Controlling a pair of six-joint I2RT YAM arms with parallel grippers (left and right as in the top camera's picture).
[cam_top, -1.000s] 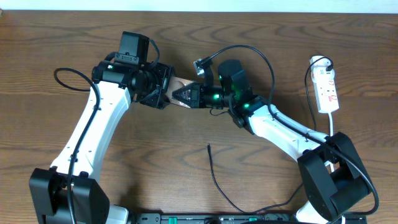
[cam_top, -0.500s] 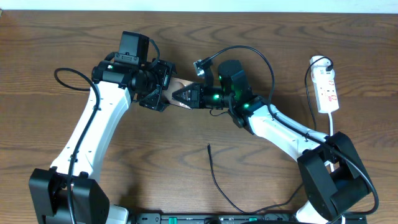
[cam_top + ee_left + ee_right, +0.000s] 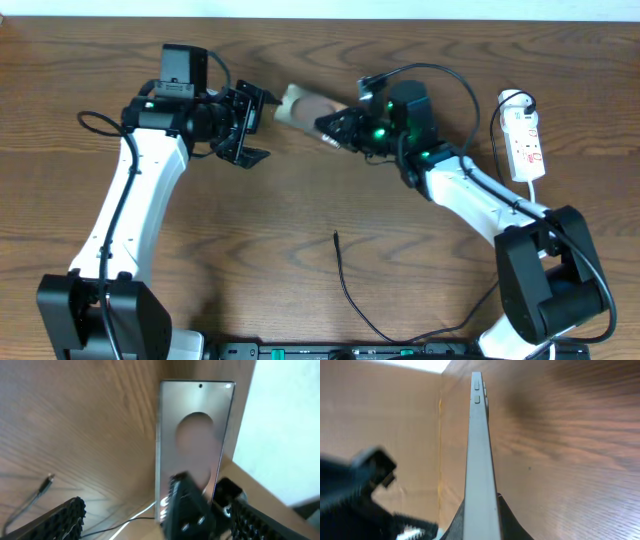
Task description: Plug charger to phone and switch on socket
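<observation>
Two arms are angling inward over the bench [image 3: 300, 235].
Right end effector [image 3: 328, 124] is pinching the phone's [image 3: 303, 107] end; left end effector [image 3: 258, 126] is gaping wide just beside it, not touching.

The charger [image 3: 343, 283] (thin) crosses open central tabletop [image 3: 260, 235].

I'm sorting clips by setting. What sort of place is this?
Probably a robot test bench indoors: a left arm and right arm mounted at a wood-grain table, with a white power strip and loose black charger cable.
</observation>
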